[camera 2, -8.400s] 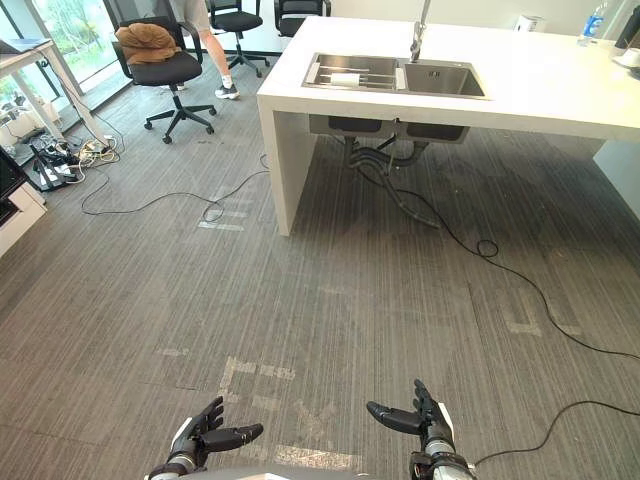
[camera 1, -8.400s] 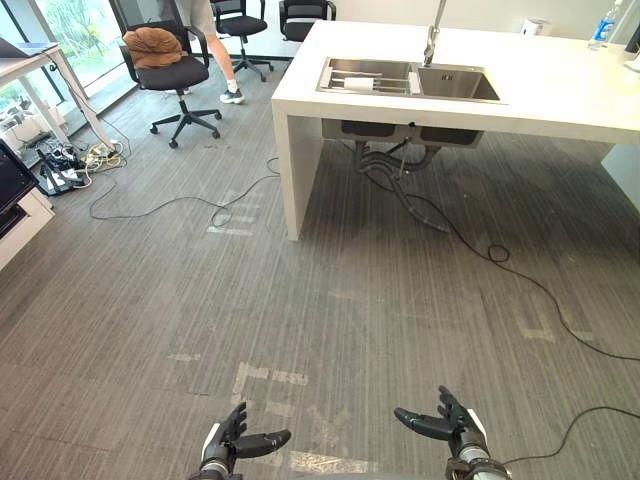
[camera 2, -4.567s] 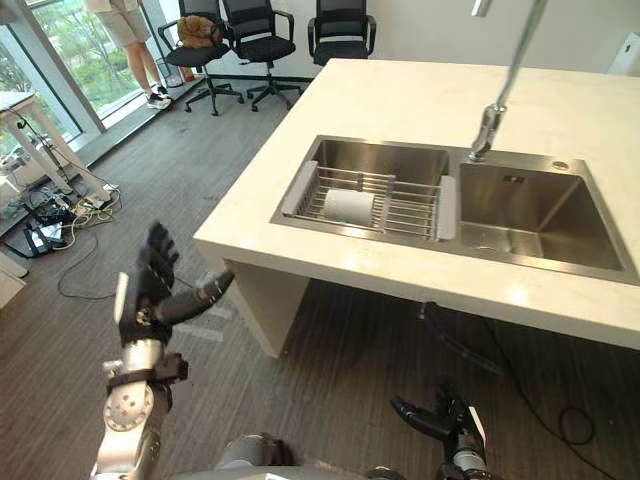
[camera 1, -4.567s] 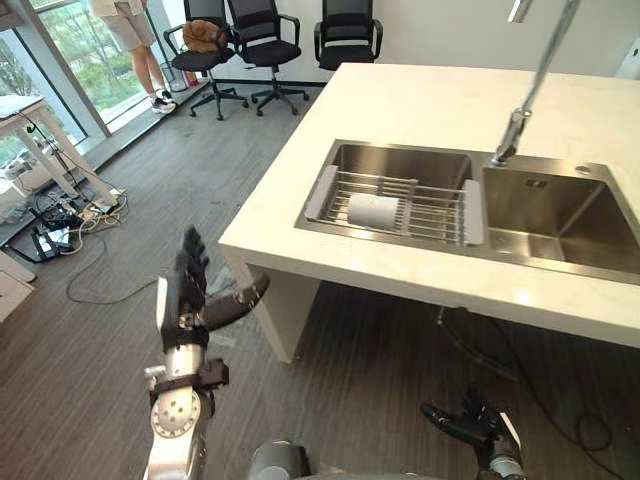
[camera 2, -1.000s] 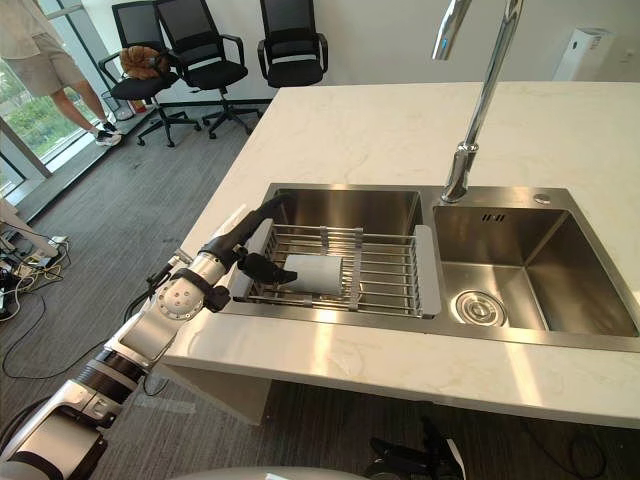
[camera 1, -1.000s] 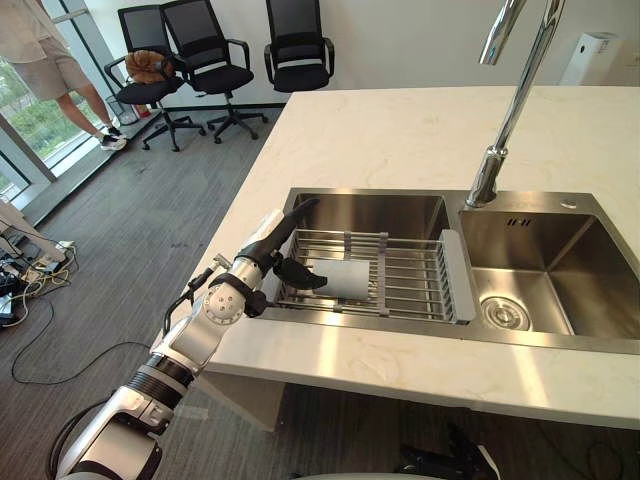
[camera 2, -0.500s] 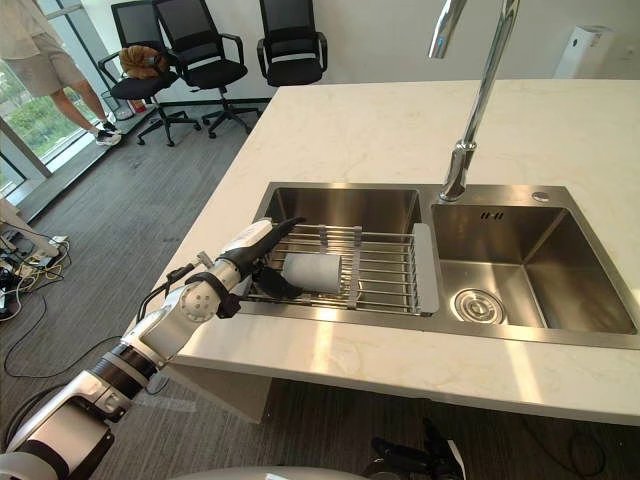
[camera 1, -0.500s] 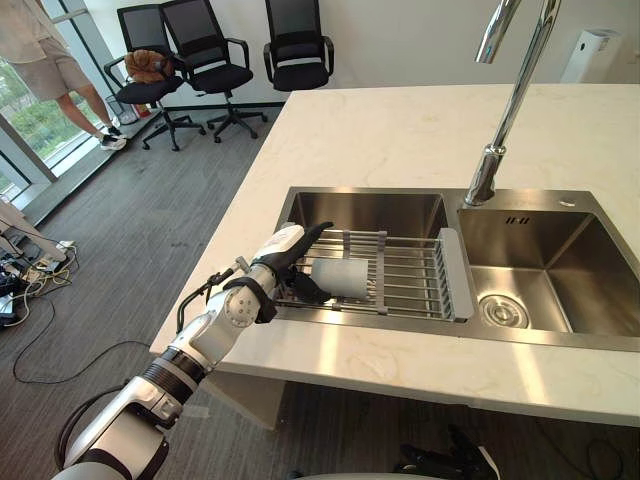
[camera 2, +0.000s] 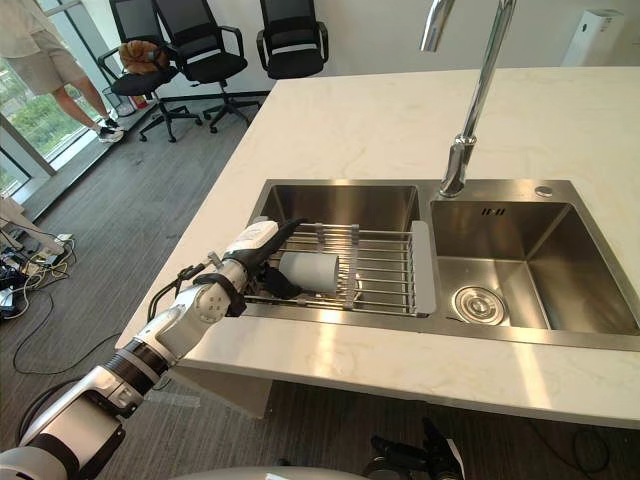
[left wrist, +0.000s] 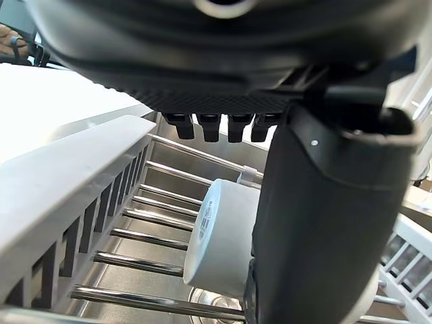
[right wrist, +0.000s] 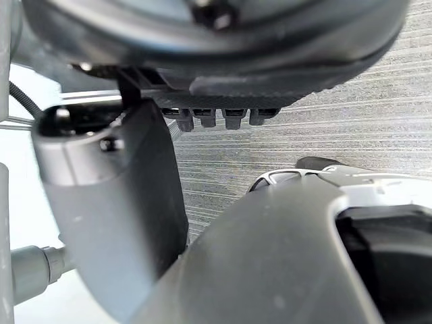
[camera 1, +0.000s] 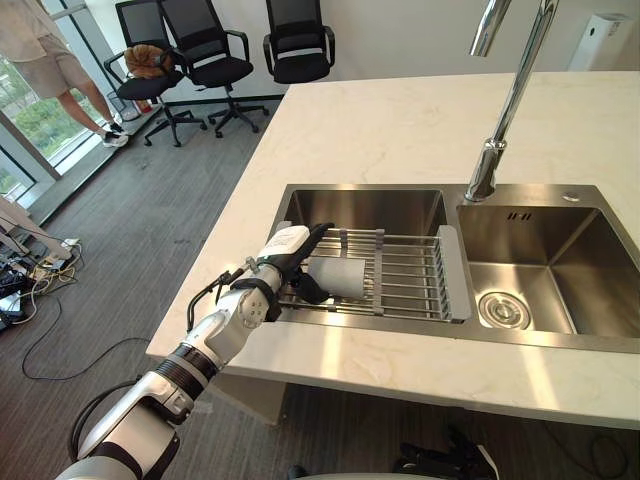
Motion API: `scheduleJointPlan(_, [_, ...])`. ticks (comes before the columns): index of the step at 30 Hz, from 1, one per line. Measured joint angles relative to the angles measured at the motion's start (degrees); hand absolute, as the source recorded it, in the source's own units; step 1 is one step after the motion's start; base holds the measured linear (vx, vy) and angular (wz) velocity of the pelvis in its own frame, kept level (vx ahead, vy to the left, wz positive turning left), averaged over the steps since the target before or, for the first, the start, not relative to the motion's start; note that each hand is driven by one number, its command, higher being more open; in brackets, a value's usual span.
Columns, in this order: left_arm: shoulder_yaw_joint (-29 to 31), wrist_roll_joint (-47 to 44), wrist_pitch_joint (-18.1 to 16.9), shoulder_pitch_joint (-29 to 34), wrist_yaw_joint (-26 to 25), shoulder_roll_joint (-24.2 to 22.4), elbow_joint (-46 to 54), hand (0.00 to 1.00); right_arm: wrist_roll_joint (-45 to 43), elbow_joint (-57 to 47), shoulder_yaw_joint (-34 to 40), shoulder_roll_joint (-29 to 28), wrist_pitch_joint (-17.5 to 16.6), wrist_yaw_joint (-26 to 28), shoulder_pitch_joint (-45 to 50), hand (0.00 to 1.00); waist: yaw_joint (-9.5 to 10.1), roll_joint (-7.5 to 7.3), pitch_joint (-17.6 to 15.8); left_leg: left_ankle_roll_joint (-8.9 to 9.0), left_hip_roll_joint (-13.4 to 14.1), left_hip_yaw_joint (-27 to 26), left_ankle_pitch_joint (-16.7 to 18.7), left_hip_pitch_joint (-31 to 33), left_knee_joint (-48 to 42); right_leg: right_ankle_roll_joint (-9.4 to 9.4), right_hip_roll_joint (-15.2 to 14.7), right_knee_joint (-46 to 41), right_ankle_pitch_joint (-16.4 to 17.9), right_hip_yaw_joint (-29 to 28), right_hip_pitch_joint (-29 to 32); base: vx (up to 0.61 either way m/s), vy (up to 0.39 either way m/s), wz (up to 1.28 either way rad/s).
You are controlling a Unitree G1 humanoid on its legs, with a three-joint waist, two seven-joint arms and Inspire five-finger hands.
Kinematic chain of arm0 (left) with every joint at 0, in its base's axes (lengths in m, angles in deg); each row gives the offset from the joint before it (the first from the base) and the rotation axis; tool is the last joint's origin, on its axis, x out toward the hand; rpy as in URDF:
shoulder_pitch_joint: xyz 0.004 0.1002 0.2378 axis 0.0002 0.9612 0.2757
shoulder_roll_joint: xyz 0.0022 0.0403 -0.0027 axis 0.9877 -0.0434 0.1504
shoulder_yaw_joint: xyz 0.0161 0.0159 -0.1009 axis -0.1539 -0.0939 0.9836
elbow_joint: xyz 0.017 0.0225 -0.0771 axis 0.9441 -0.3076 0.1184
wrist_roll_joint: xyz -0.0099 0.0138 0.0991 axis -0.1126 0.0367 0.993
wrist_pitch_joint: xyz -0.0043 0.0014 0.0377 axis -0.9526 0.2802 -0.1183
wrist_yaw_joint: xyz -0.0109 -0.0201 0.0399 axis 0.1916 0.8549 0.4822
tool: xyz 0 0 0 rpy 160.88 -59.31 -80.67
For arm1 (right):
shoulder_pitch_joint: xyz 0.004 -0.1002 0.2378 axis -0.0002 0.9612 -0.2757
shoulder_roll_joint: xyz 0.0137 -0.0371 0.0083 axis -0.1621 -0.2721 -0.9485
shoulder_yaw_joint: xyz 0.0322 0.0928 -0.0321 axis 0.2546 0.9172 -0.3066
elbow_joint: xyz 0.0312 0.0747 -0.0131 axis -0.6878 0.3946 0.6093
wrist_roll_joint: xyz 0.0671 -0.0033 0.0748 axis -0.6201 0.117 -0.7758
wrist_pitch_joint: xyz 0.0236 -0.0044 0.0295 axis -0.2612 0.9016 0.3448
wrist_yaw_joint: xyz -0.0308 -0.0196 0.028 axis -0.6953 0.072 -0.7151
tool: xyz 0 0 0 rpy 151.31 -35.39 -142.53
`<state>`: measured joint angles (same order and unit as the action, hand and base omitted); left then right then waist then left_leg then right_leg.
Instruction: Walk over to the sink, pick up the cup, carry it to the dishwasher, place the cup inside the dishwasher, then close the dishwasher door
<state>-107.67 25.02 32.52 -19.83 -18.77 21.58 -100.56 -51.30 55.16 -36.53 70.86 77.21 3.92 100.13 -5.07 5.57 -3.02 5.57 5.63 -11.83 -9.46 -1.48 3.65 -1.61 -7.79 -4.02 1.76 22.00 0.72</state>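
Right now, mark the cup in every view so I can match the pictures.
Left eye view: cup lying on its side on the wire rack over the left sink basin, by the left hand.
Right eye view: cup, same spot on the rack.
Left wrist view: cup, its round end toward the camera, past the thumb.
Right wrist view: faces the floor.
Shared landmark: the wire rack.

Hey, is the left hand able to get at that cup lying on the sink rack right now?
Probably yes. The left hand is right at the cup, which lies on its side on the wire rack. Nothing stands between them, and the hand looks open beside the cup's near end.
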Motion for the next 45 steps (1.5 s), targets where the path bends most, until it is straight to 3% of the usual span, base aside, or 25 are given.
scheduleJointPlan(13, [-5.01, 10.01, 3.38, -3.24, 6.21, -1.35, -0.7, 1.0, -0.05, -0.05, -0.53, 0.51, 1.43, 0.02, -1.1, 1.0, -0.73, 0.31, -0.66, -1.47, -0.52, -0.09, -1.28, 0.05, 0.03, 0.14, -0.36, 0.07, -0.01, -0.16, -0.07, 0.0, 0.0, 0.0])
scheduleJointPlan(14, [-5.55, 10.86, 3.52, -3.57, 6.54, -1.39, -0.71, 0.0, -0.06, -0.06, -0.53, 0.51, 1.52, 0.0, -1.11, 1.0, -0.73, 0.31, -0.67, -1.47, -0.53, -0.08, -1.28, 0.05, 0.03, 0.14, -0.37, 0.07, -0.01, -0.16, -0.07, 0.0, 0.0, 0.0])
scheduleJointPlan(26, [-10.1, 13.63, 7.64, -7.46, 10.44, -2.23, -1.26, 0.0, -0.4, -0.16, -1.43, 0.9, 1.89, -0.69, -2.44, 1.0, -2.15, 0.46, -1.94, -1.47, -0.79, -0.09, -1.28, -0.15, 0.18, 0.09, -0.6, 0.12, 0.0, -0.01, -0.51, 0.0, 0.0, 0.0])
scheduleJointPlan(33, [-10.75, 8.04, 8.73, -7.78, 6.86, -1.34, -1.94, 0.0, -0.43, -0.44, -2.31, 1.6, 1.94, -0.82, -2.6, 1.0, -2.25, 0.98, -2.3, -1.44, -0.81, 0.01, -1.25, -0.3, 0.44, -0.02, -0.6, 0.22, -0.03, 0.23, -0.91, -0.01, -0.003, 0.02])
scheduleJointPlan(38, [-11.98, 1.87, 5.5, -7.57, -0.58, -0.06, -2.58, 0.0, -0.42, -1.53, -2.29, 2.01, 1.93, -0.81, -2.22, 1.0, -2.28, 1.75, -3.11, -0.51, -0.13, 0.15, 0.03, -1.09, 1.24, -0.43, -0.2, 0.37, -0.24, 1.01, -1.69, -0.01, 0.006, 0.05])
scheduleJointPlan(42, [-11.9, -1.38, 1.32, -6.98, -5.85, -0.26, -1.32, 0.0, -0.4, -4.35, -2.19, 2.28, 1.85, -0.79, -1.05, 1.0, -2.03, 2.5, -3.61, -1.24, 1.49, 0.02, 5.31, -1.06, -0.16, -1.32, 0.46, -2.71, 1.1, 1.14, -0.91, 0.02, 0.036, 0.01])
scheduleJointPlan(45, [-8.1, -4.05, -1.98, -4.35, -8.57, 0.67, 4.19, 0.0, -0.44, -5.51, -2.08, 2.21, 0.89, -0.68, -0.37, 1.0, -1.8, 2.36, -3.66, -1.89, 0.32, -0.24, 5.9, -1.09, -0.41, -1.78, -1.24, -6.5, 2.5, 0.55, 0.66, 0.05, 0.052, -0.01])
